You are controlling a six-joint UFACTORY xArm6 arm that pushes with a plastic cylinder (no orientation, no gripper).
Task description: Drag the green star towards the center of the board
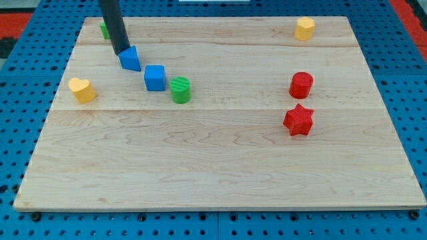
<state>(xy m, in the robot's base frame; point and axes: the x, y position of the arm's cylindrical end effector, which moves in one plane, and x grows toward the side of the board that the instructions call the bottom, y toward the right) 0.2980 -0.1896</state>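
eight blocks show on the wooden board [220,160], and the one that counts is mostly hidden. the green star [104,29] sits at the far left, only a green sliver peeking out from behind my rod [113,23], so its shape can't be confirmed from here. my tip [121,52] rests just right and near of it, touching or almost touching the blue triangular block [130,59]. no jaws on this rig, just the bare rod, so nothing to spread or pinch. next along the diagonal come the blue cube [155,77] and the green cylinder [180,89].

to do this well, i judge the tip must get round to the star's far-left side, then push on a line toward the middle. the risk: that blue row lies right across the path, so steer the push clear of it and keep contact centred, or the star will spin off.
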